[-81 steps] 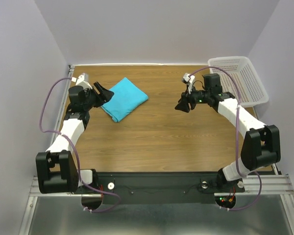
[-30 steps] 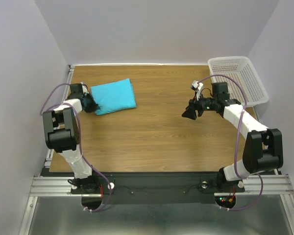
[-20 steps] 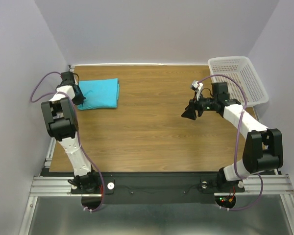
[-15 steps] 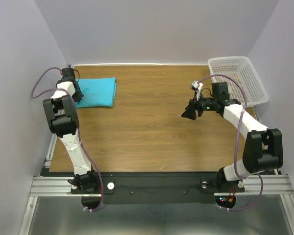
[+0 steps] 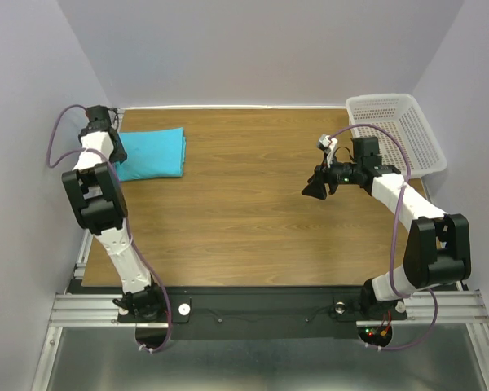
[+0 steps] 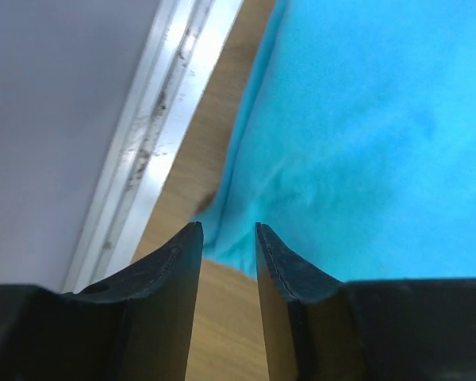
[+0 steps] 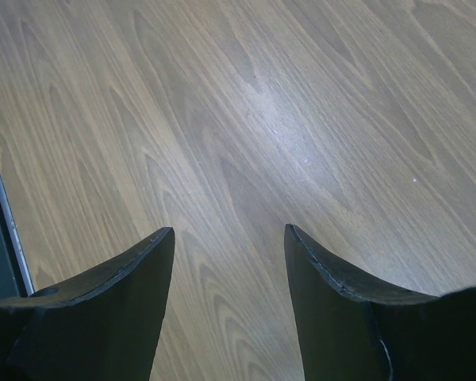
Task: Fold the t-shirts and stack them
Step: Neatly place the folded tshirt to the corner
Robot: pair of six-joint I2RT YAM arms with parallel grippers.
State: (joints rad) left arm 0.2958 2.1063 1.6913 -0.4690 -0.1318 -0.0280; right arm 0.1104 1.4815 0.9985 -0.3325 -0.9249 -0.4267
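One folded turquoise t-shirt [image 5: 151,153] lies flat at the far left corner of the table [image 5: 244,220]. My left gripper [image 5: 115,153] sits at its left edge. In the left wrist view the left gripper [image 6: 228,228] is open, its tips at the t-shirt's [image 6: 357,143] corner, which reaches in between the jaws. My right gripper [image 5: 310,189] hovers open over bare wood at the right of the middle. The right wrist view shows the right gripper [image 7: 228,230] holding nothing.
A white perforated basket [image 5: 399,130] stands at the far right corner. An aluminium rail [image 6: 155,135] and the grey wall [image 6: 55,119] run close along the left of the t-shirt.
My left gripper has dragged the folded t-shirt leftwards into the far left corner. The right arm has stayed put.
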